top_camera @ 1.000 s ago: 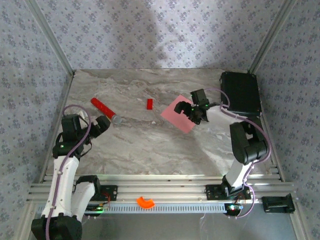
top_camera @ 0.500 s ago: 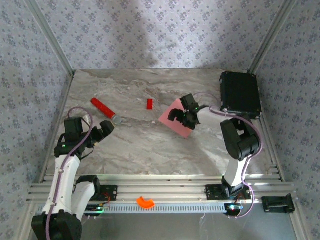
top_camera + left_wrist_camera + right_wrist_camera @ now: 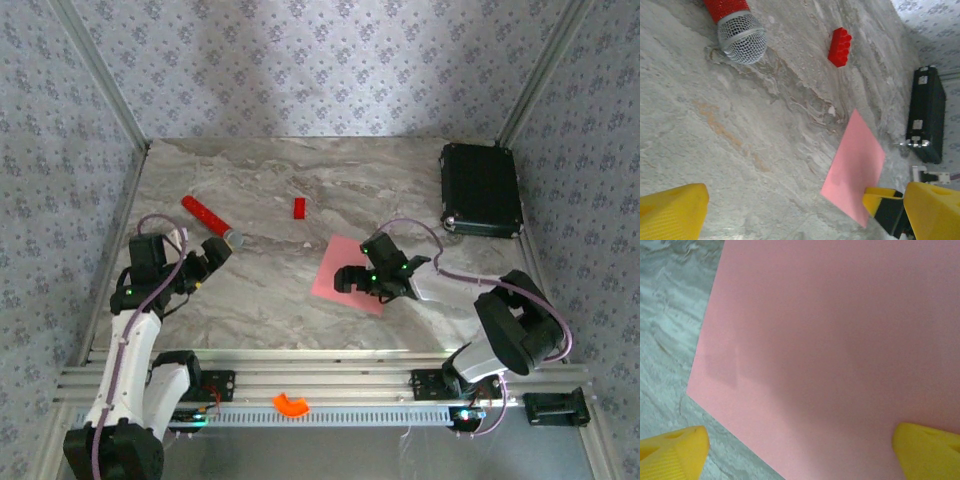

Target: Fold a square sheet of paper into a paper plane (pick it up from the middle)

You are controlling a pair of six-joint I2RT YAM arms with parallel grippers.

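Note:
The square sheet of paper (image 3: 335,262), salmon pink, lies flat on the marble table right of centre. My right gripper (image 3: 358,280) hangs low over its near right part, open. In the right wrist view the paper (image 3: 840,340) spreads under the gripper (image 3: 800,460); one yellow fingertip (image 3: 672,450) is past the paper's corner over the table, the other (image 3: 927,447) over the sheet. Nothing is between them. My left gripper (image 3: 212,252) stands open at the left, well apart from the paper (image 3: 855,167), with its fingertips (image 3: 670,212) wide and empty.
A red stick with a grey mesh tip (image 3: 210,220) lies just beyond the left gripper, and a small red block (image 3: 298,207) sits behind the paper. A black case (image 3: 481,190) stands at the back right. An orange piece (image 3: 292,404) rests on the front rail.
The right arm has swung its gripper nearer and leftward, and the paper has slid nearer along with it. The left gripper has barely shifted.

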